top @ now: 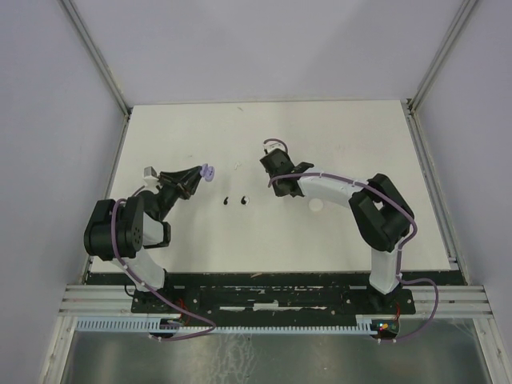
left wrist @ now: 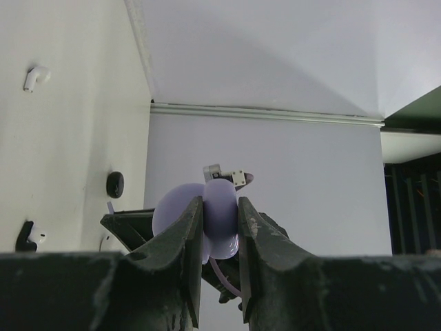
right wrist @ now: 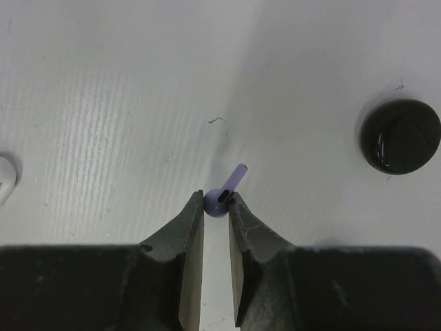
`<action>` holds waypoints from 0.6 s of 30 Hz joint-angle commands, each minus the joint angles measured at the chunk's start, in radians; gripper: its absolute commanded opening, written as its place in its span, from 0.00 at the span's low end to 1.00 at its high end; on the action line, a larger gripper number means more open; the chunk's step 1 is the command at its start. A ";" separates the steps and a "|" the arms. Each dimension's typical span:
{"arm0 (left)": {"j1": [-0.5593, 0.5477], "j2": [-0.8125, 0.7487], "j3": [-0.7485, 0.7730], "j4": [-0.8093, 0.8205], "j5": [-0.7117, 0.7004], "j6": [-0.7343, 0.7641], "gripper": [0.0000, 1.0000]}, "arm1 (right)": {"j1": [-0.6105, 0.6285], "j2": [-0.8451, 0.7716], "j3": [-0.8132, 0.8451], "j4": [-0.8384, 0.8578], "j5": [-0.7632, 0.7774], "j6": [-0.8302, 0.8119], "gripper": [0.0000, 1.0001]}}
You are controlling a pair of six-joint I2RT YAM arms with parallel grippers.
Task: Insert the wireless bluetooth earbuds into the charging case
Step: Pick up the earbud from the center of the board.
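While the overhead view shows a white tabletop [top: 360, 144] boxed in by pale walls [top: 280, 48] and metal posts [top: 96, 56], two black earbuds [top: 228, 200] lie mid-table between the arms. From the left wrist, the left gripper [left wrist: 220, 207] pinches the lilac charging case [left wrist: 220, 224] in the air, with a pale wall behind it. From the right wrist, the right gripper [right wrist: 216, 198] nips a lilac earbud [right wrist: 215, 207] at the faintly scuffed surface, with a black disc [right wrist: 400, 135] well aside.

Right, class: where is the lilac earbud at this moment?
The lilac earbud is pinched at the tips of the right gripper, mid-frame in the right wrist view, with the black disc to its upper right.
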 commanded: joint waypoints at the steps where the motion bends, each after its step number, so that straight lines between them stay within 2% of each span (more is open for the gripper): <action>1: -0.030 -0.032 0.031 0.094 0.014 0.000 0.03 | -0.023 0.015 -0.002 0.018 -0.030 0.028 0.24; 11: -0.061 -0.028 0.041 0.076 -0.004 0.029 0.03 | -0.054 0.052 -0.007 0.040 -0.080 0.054 0.33; 14: -0.068 -0.026 0.044 0.072 -0.008 0.032 0.03 | -0.061 0.055 -0.008 0.044 -0.088 0.058 0.39; 18: -0.075 -0.025 0.046 0.070 -0.013 0.032 0.03 | -0.063 0.045 -0.015 0.047 -0.090 0.062 0.55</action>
